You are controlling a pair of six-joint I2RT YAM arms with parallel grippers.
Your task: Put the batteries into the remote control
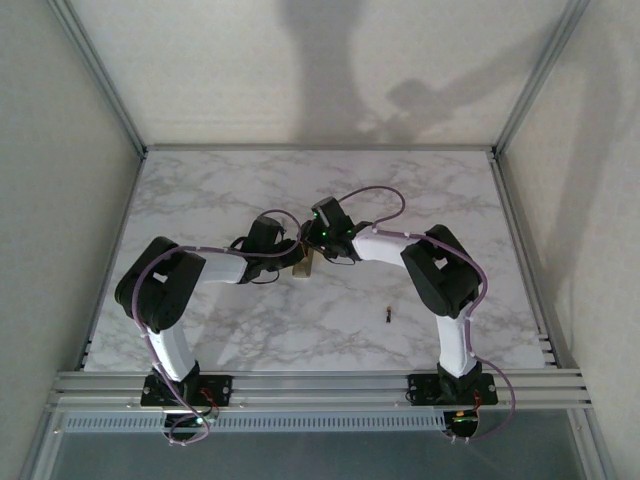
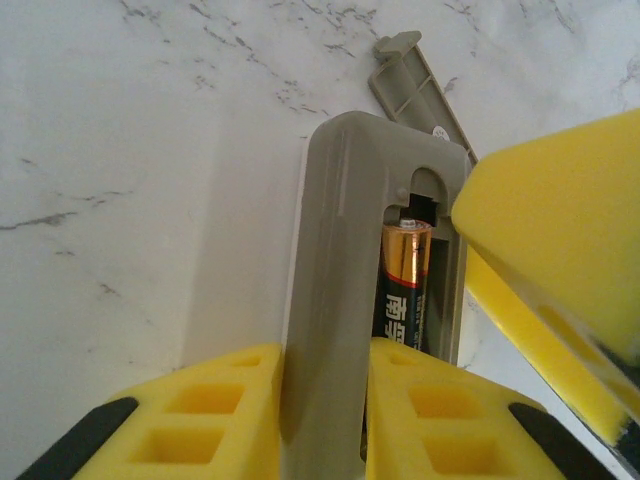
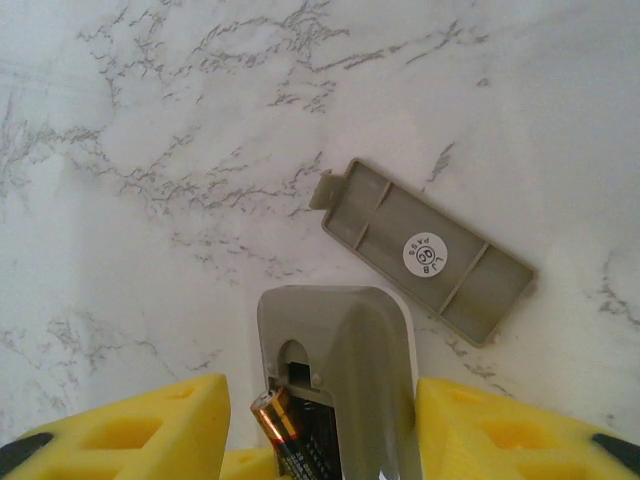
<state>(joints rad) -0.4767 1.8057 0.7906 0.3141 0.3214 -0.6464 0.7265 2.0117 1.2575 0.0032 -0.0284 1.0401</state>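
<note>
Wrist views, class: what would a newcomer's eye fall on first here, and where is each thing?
The copper-and-black battery sitting in the open compartment of the grey remote control, which the left gripper clamps. Next, the detached battery cover lying inside-up on the marble table just beyond the remote. In the top view, a second battery lies alone toward the table's near right.

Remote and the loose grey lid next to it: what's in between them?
Just bare marble table. In the right wrist view, a narrow strip of tabletop separates the end of the remote from the lid, with nothing lying on it.
</note>
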